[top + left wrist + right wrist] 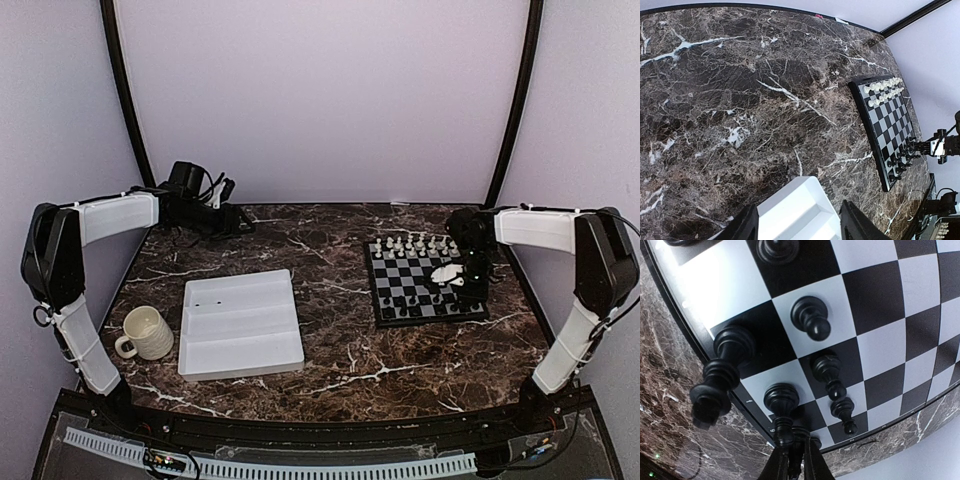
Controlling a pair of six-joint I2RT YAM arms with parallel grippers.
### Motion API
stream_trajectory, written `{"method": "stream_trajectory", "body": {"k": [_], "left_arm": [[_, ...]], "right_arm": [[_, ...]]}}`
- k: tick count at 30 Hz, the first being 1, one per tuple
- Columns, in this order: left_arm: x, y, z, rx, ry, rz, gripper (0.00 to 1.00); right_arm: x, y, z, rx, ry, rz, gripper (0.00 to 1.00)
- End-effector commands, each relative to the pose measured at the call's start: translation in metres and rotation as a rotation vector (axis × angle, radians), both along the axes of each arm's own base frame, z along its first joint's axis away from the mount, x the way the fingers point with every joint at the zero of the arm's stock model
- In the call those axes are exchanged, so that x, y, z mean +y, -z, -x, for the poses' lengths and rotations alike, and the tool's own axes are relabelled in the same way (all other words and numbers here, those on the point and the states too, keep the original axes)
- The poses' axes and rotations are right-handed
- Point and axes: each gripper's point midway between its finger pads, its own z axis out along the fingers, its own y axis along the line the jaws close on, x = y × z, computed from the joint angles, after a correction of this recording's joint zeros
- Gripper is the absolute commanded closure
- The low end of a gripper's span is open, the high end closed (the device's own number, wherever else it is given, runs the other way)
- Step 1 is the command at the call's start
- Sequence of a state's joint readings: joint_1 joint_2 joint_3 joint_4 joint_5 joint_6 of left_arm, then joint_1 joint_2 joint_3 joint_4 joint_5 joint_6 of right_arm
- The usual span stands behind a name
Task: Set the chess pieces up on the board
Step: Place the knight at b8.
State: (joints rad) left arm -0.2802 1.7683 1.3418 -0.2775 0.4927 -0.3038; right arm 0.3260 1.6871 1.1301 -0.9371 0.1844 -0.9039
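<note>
Chess pieces (811, 320) crowd the board (875, 290) edge; right end effector (794, 452), seemingly pinching a black piece (781, 399), could topple neighbours if it lifts crookedly.

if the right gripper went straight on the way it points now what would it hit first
The black piece right at its fingertips, in the board's edge row. The right gripper seems to be pinching its top. Behind that there is only the board itself.
</note>
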Motion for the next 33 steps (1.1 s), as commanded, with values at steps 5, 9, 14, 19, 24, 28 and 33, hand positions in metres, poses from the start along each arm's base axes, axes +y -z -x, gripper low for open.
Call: {"method": "stream_trajectory", "body": {"k": [5, 9, 14, 19, 24, 28, 33], "left_arm": [[-0.006, -0.005, 0.002, -0.002, 0.022, 0.015, 0.42], [-0.006, -0.004, 0.002, 0.001, 0.023, 0.013, 0.42], [-0.006, -0.003, 0.002, 0.004, 0.022, 0.012, 0.42], [-0.006, -0.003, 0.002, 0.0, 0.023, 0.003, 0.42], [-0.004, 0.002, 0.008, -0.067, 0.016, -0.211, 0.41], [0.006, 0.014, 0.026, -0.09, 0.032, -0.537, 0.41], [0.029, 0.044, 0.072, 0.065, 0.045, -0.606, 0.42]], "right_arm": [[-0.004, 0.008, -0.001, 0.01, 0.008, 0.017, 0.86], [-0.005, 0.009, 0.0, 0.013, 0.006, 0.022, 0.84], [-0.006, 0.008, -0.001, 0.005, 0.011, 0.026, 0.8], [-0.007, -0.008, 0.0, -0.004, 0.016, 0.03, 0.79], [0.005, -0.054, -0.004, -0.078, 0.022, -0.063, 0.74], [0.024, -0.082, -0.008, -0.137, 0.047, -0.192, 0.71], [0.051, -0.101, -0.017, -0.173, 0.09, -0.359, 0.7]]}}
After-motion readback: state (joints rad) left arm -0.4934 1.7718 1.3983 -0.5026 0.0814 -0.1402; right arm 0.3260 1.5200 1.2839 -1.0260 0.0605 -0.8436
